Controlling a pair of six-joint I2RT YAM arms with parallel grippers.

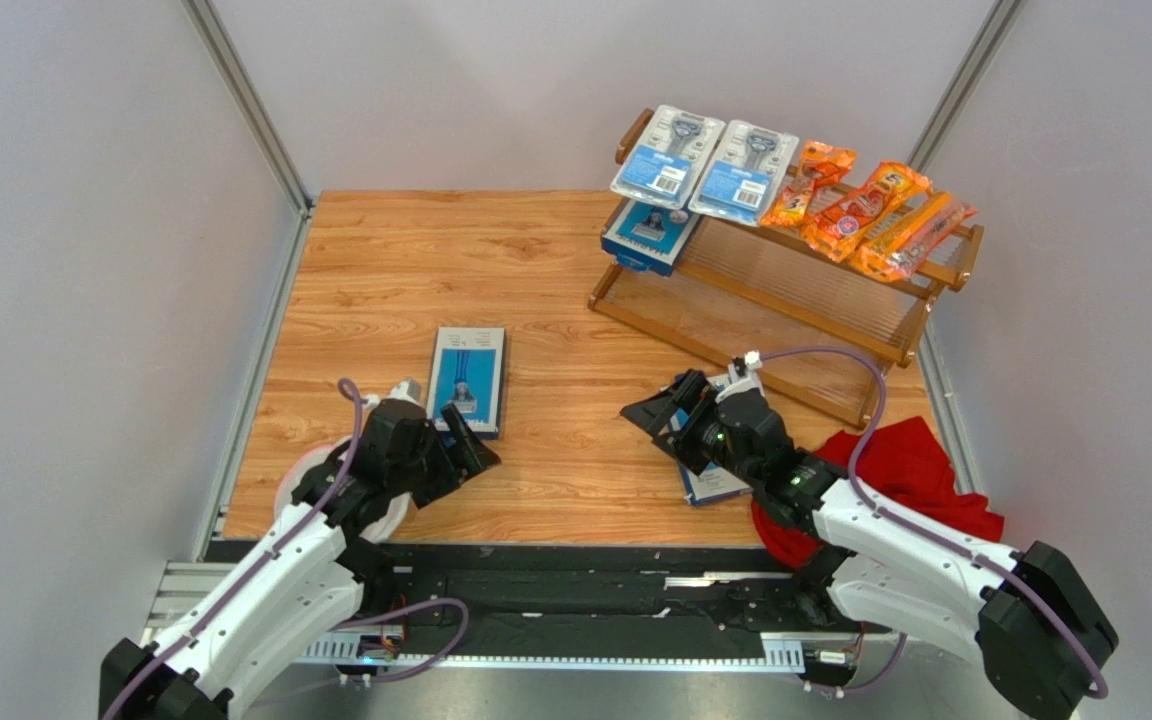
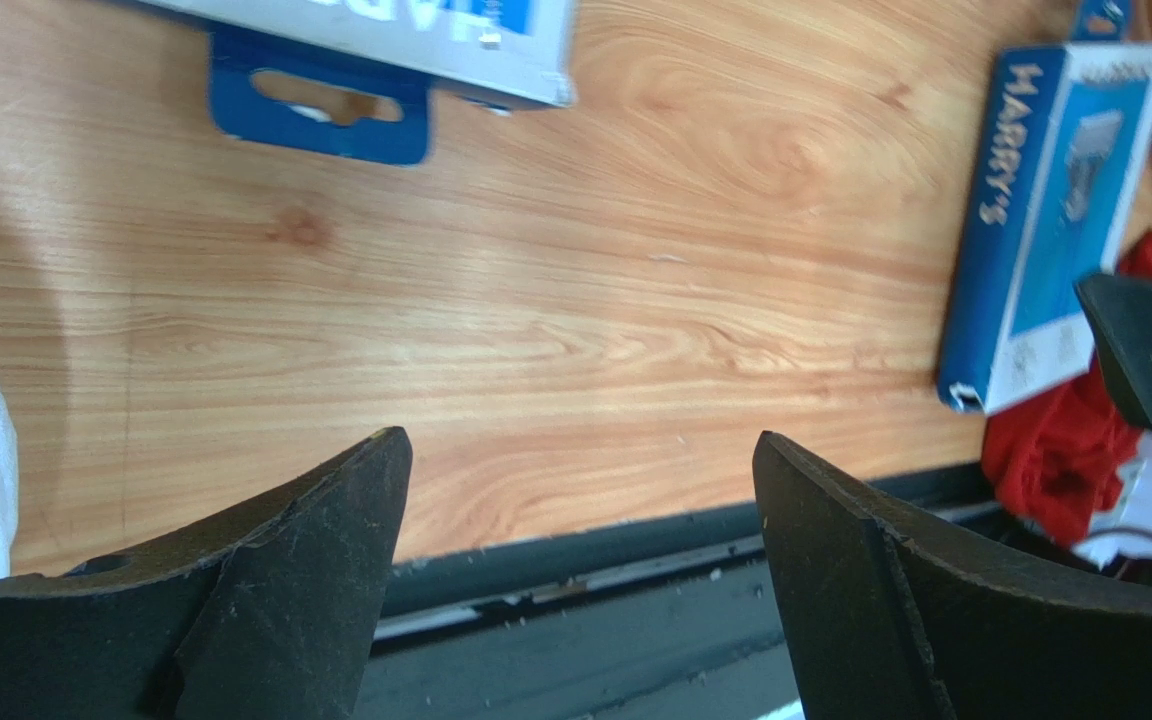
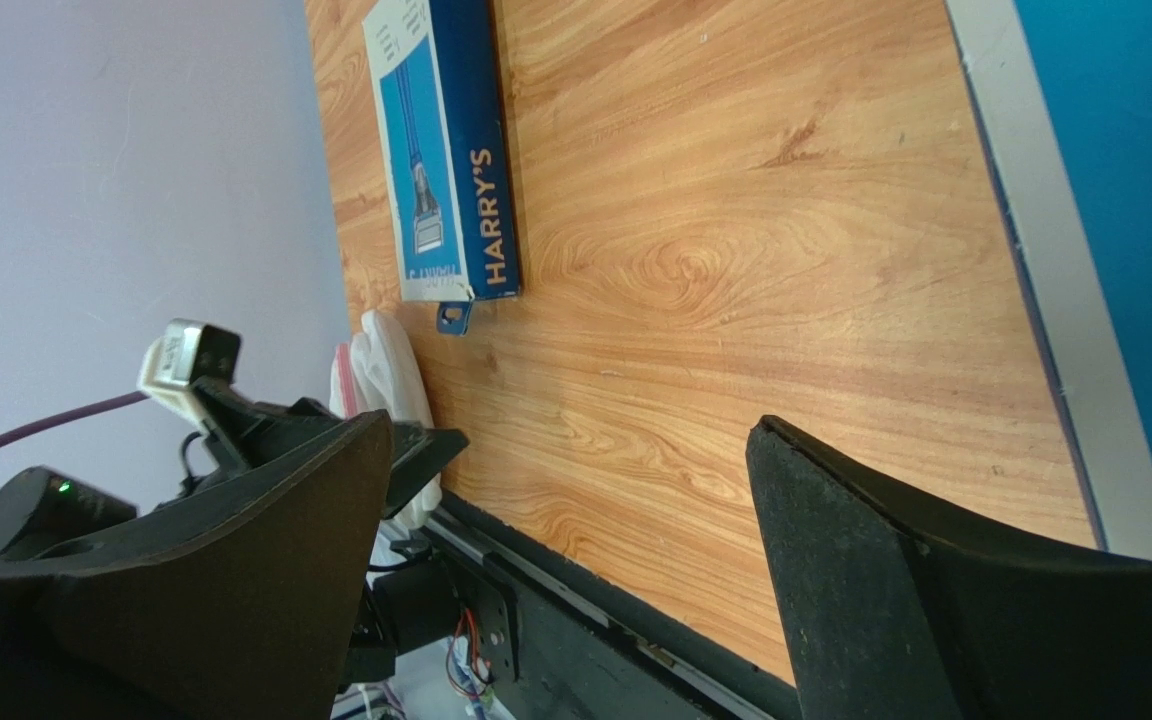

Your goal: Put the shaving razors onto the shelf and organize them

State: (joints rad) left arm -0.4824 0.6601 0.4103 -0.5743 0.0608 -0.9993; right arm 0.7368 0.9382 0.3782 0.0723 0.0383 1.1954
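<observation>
Top view: my left hand sits low over the table, fingers spread and holding nothing. The loose blue box lies flat just ahead of it. My right hand is also spread and empty. The second blue box lies behind its fingertips, partly under the wrist, with the red cloth further back beside the arm. The shelf stands well ahead of the right hand. Its upper tier carries two clear blister packs and the orange bags. The shelved blue box sits below the blister packs; I cannot tell what it rests on.

Left wrist view: the left hand is wide open over bare table. The loose blue box is ahead of the fingers, its hang tab pointing back at them. The second blue box lies off to the right, touching the red cloth.

Right wrist view: the right hand gapes over bare table. The second blue box is just beside its right finger. The loose blue box lies well ahead.
</observation>
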